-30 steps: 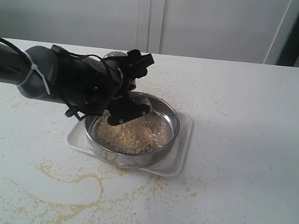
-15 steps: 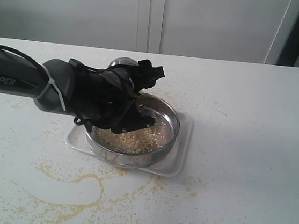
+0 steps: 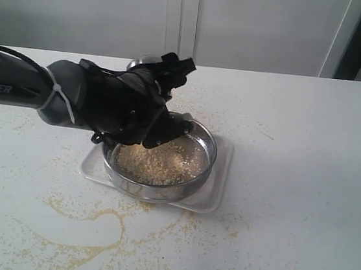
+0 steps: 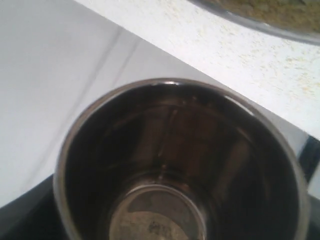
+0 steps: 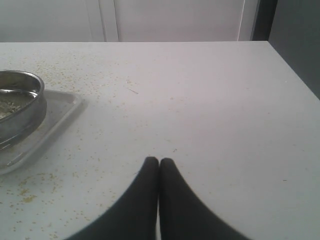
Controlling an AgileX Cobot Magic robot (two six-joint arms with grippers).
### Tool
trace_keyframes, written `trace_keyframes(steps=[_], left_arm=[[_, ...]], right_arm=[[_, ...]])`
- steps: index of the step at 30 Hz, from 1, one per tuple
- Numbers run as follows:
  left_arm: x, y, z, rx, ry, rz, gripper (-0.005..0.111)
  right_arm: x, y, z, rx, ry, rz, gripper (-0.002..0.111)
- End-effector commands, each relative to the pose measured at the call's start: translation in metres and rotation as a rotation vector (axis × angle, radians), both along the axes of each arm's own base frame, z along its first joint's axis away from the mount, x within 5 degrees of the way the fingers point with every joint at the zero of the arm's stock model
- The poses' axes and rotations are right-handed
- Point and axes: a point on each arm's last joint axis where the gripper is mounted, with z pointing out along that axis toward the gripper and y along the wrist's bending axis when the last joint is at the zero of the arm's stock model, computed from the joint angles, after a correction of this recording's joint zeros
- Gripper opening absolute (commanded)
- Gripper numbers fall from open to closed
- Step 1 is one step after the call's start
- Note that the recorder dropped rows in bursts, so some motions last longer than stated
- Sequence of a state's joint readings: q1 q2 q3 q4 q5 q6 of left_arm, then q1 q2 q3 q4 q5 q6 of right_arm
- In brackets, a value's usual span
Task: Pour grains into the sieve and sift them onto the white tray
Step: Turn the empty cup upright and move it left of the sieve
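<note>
Just above the grain-filled round sieve (image 3: pixel 211 160), left claw (image 3: pixel 171 98) grips a shiny steel cup (image 4: pixel 180 165); right claw (image 5: pixel 159 162) is shut.

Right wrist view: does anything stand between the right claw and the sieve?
Nothing visible. Only table dusted with stray grains lies between the right claw and the sieve on the white tray.

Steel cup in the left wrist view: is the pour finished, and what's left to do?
The pour looks nearly done. The steel cup, tipped over the sieve in the left gripper, shows only residue at its bottom, and the grains are heaped on the mesh. What's left is sifting them onto the white tray beneath. The right gripper is shut, away from the sieve.
</note>
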State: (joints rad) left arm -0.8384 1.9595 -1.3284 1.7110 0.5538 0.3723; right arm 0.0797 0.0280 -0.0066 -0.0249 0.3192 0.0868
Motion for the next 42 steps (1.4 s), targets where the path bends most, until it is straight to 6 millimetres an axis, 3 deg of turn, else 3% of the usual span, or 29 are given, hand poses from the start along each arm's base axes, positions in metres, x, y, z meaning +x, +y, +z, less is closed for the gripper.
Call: trace_keyframes(steps=[1, 8, 16, 19, 22, 28, 33, 36, 39, 42], left_arm=[[-0.006, 0.008, 0.025, -0.328, -0.051, 0.191, 0.0], [-0.016, 0.037, 0.057, -0.982, 0.158, 0.506, 0.0], [0.002, 0.078, 0.078, -1.596, 0.427, 0.729, 0.0], [0.012, 0.099, 0.076, -1.792, 0.467, 0.797, 0.0], [0.013, 0.121, 0.066, -1.935, 0.475, 0.791, 0.0], [0.004, 0.153, 0.033, -2.238, 0.471, 0.614, 0.0], [-0.007, 0.18, 0.009, -2.331, 0.414, 0.567, 0.0], [-0.012, 0.198, -0.008, -2.424, 0.364, 0.628, 0.0], [-0.017, 0.208, -0.026, -2.533, 0.356, 0.677, 0.0], [-0.024, 0.21, -0.039, -2.597, 0.364, 0.586, 0.0]], right_arm=[[0.0, 0.0, -0.001, -0.002, -0.007, 0.002, 0.0], [0.0, 0.0, -0.001, -0.002, -0.007, 0.002, 0.0], [0.0, 0.0, -0.001, -0.002, -0.007, 0.002, 0.0], [0.0, 0.0, -0.001, -0.002, -0.007, 0.002, 0.0], [0.0, 0.0, -0.001, -0.002, -0.007, 0.002, 0.0], [0.0, 0.0, -0.001, -0.002, -0.007, 0.002, 0.0], [0.0, 0.0, -0.001, -0.002, -0.007, 0.002, 0.0], [0.0, 0.0, -0.001, -0.002, -0.007, 0.002, 0.0], [0.0, 0.0, -0.001, -0.002, -0.007, 0.002, 0.0], [0.0, 0.0, -0.001, -0.002, -0.007, 0.002, 0.0]])
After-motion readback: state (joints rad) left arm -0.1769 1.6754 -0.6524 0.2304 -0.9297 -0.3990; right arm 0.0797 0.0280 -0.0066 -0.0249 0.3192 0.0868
